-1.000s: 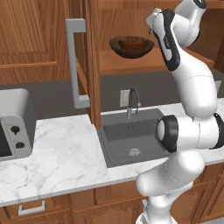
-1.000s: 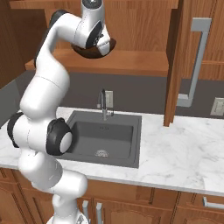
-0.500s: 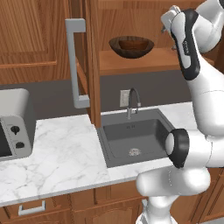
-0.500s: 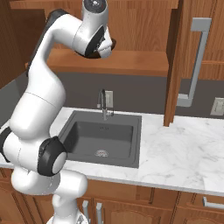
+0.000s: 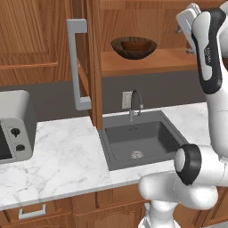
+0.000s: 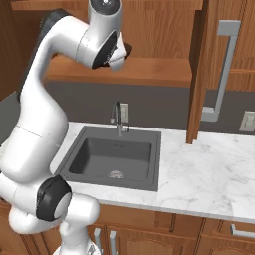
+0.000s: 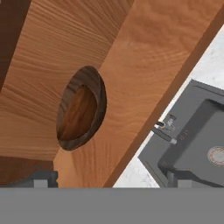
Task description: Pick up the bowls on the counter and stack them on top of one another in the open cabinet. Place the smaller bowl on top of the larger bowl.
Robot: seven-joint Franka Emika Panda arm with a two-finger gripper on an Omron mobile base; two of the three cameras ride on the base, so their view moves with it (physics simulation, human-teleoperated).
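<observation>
On the shelf of the open cabinet (image 5: 156, 60) sits the larger bowl (image 5: 119, 47), wide and dark brown. The smaller bowl (image 5: 133, 44), reddish-brown, rests inside it. In the hand view the same stack appears rolled sideways: the larger bowl's dark rim (image 7: 98, 89) rings the smaller bowl's warm interior (image 7: 78, 114). My gripper (image 5: 183, 26) hangs to the right of the stack at shelf height, apart from it. It is open, its fingertips (image 7: 41, 179) spread wide with nothing between them. From the right base side the hand (image 6: 123, 51) is partly hidden behind my arm.
The cabinet door (image 5: 89, 62) stands open left of the shelf, its grey bar handle (image 5: 76, 67) facing out. Below lie the marble counter (image 5: 62, 151), the dark sink (image 5: 142, 140) and the faucet (image 5: 136, 102). A grey toaster oven (image 5: 13, 124) stands at the far left.
My hand has drawn back from the stacked bowls, to the right in the left base view. The bowls stay on the shelf. The jaws stay open.
</observation>
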